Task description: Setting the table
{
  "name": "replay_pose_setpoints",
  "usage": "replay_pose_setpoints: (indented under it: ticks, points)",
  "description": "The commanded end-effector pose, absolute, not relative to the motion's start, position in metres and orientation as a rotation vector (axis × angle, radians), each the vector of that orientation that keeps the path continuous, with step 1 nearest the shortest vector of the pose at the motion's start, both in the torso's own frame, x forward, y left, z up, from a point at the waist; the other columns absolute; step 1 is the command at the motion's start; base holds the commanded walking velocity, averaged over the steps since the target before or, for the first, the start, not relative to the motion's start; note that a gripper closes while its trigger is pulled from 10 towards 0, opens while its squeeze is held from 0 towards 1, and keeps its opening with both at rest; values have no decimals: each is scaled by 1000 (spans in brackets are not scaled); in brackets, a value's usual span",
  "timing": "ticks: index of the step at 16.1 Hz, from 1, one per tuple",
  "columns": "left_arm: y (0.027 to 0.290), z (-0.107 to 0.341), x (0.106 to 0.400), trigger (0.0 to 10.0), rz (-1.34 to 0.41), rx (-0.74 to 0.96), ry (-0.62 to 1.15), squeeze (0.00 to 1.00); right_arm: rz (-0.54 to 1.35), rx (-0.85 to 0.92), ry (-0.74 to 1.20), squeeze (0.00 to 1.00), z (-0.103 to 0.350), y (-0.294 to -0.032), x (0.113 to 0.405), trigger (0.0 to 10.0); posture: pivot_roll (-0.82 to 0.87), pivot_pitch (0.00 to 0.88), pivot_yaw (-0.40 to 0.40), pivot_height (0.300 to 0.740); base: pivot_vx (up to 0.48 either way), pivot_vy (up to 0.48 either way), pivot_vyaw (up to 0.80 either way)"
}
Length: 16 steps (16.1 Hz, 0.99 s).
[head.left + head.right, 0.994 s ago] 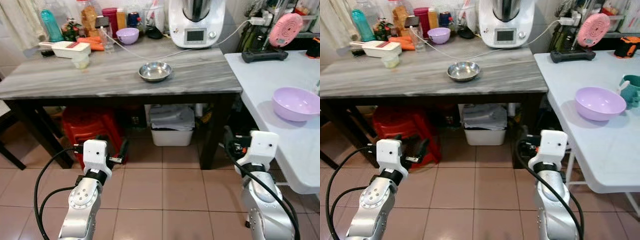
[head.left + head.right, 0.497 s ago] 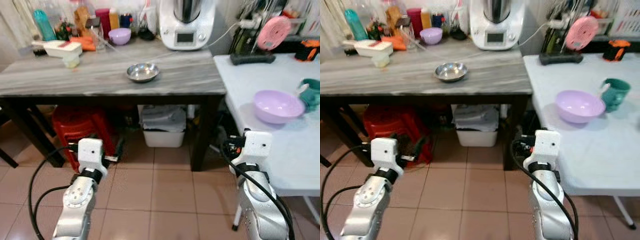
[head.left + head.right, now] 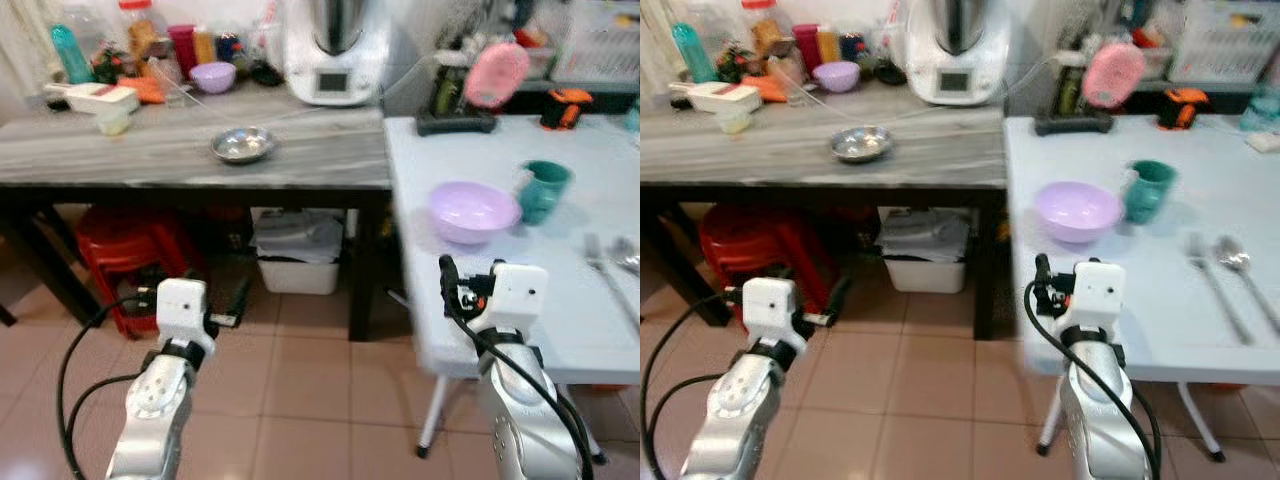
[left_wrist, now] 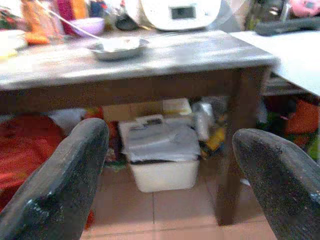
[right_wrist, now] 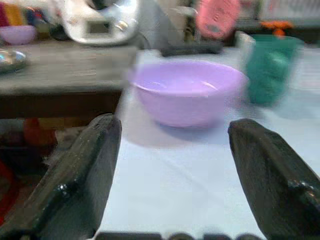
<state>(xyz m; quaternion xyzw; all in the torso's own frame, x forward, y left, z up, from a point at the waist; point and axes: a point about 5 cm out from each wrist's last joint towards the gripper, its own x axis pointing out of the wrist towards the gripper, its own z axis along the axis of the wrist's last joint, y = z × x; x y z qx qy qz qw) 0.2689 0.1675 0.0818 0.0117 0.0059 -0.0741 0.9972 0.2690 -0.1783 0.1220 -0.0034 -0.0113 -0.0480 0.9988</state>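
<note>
A lilac bowl (image 3: 470, 212) and a teal mug (image 3: 543, 192) stand on the white table (image 3: 580, 310) at my right. A fork (image 3: 1212, 283) and a spoon (image 3: 1238, 262) lie further right on it. My right gripper (image 5: 172, 175) is open at the table's near edge, pointing at the lilac bowl (image 5: 187, 92) a short way ahead, with nothing between its fingers. My left gripper (image 4: 170, 180) is open and at about table height, facing under the grey table (image 3: 150, 160). A small steel bowl (image 3: 243, 144) rests on that grey table.
A white kitchen machine (image 3: 330, 50), a small lilac bowl (image 3: 212, 76), bottles and a white box crowd the grey table's back. Under it are a red stool (image 3: 125, 250) and a white bin (image 3: 295, 265). A pink round object (image 3: 495, 72) stands on the white table, at its back edge.
The camera has swung to the right, bringing the white table with mug, fork and spoon into view. Both arms keep the same pose, with the right gripper now at the white table's edge.
</note>
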Motion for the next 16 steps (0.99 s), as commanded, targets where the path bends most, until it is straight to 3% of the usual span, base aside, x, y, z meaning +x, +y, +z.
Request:
replay_pose_setpoints:
  ticks: [1,5,16]
  points:
    - [162,84,270,10000,-171,19,2,0,-108,-9,-40,0,126,-181,269,10000,-74,0,59,740,0,-401,0]
    - [160,84,270,10000,-177,16,4,0,-107,-6,-45,0,127,-179,269,10000,-74,0,60,740,0,-403,0]
    - [148,89,267,10000,-294,-58,-25,0,-108,-26,-54,0,129,-180,270,10000,-77,0,63,740,0,0,122]
